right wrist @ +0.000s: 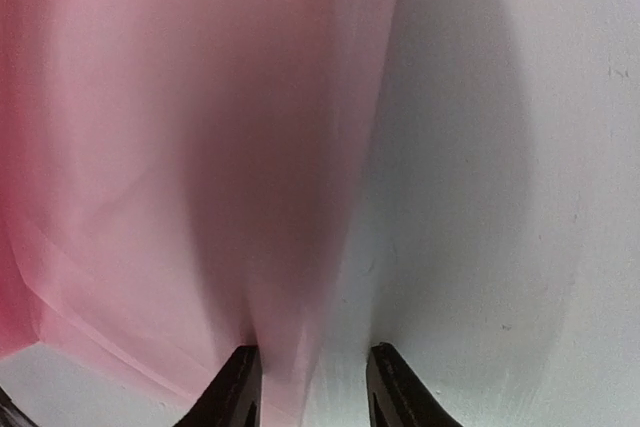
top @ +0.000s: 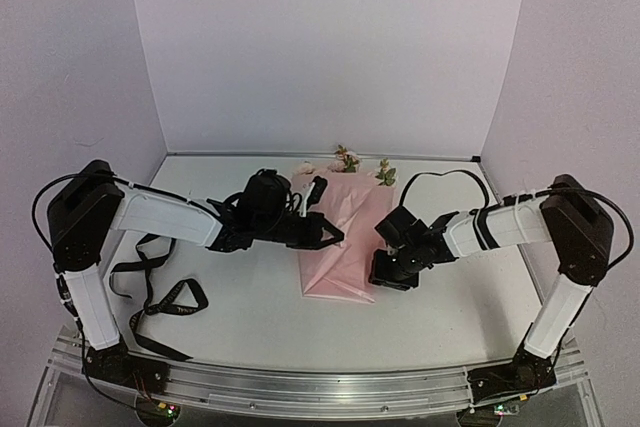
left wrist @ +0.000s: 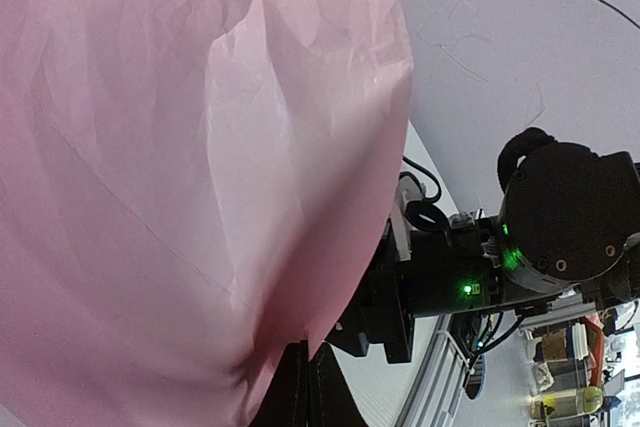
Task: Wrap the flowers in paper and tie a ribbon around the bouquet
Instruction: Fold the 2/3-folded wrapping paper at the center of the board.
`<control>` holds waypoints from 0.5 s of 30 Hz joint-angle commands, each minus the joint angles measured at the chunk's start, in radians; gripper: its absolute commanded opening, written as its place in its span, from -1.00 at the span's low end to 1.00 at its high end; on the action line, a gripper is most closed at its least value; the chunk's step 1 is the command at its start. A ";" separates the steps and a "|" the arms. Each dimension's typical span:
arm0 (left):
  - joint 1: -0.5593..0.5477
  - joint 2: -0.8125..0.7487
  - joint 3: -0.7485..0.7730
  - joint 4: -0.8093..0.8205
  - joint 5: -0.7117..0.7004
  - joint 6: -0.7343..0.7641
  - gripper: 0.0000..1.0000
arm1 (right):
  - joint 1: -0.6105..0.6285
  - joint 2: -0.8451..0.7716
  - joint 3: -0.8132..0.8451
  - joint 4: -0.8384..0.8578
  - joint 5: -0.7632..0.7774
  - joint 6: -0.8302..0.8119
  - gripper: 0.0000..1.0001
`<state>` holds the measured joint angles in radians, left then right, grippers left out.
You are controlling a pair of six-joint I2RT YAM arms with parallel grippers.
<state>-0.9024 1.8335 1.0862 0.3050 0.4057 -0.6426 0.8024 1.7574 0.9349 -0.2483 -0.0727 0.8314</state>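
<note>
The pink paper (top: 340, 242) lies folded over in the middle of the table, and it fills the left wrist view (left wrist: 180, 147). The flowers (top: 347, 159) poke out at its far end, with green leaves and pale blooms showing. My left gripper (top: 333, 236) reaches in from the left, shut on a fold of the paper (left wrist: 303, 382), which it holds lifted. My right gripper (top: 385, 275) is at the paper's near right edge. Its fingers (right wrist: 240, 387) stand apart, and the paper's edge (right wrist: 300, 277) runs between them. The black ribbon (top: 150, 292) lies loose on the table at the left.
White walls close in the table at the back and on both sides. A black cable (top: 440, 179) loops above the right arm. An aluminium rail (top: 330, 387) runs along the near edge. Bare table (right wrist: 500, 197) lies right of the paper.
</note>
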 commanded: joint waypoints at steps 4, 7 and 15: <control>-0.003 0.078 0.090 0.046 0.077 -0.004 -1.00 | -0.003 0.055 0.074 0.014 -0.017 0.000 -0.37; -0.003 0.123 0.105 0.066 0.096 -0.020 -1.00 | -0.003 0.053 0.085 0.014 -0.019 0.000 -0.38; -0.001 0.245 0.147 0.153 0.162 -0.082 -1.00 | -0.002 0.048 0.084 0.018 -0.011 0.023 -0.40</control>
<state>-0.9024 2.0260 1.1667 0.3709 0.5113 -0.6879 0.8024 1.7992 0.9947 -0.2352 -0.0982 0.8364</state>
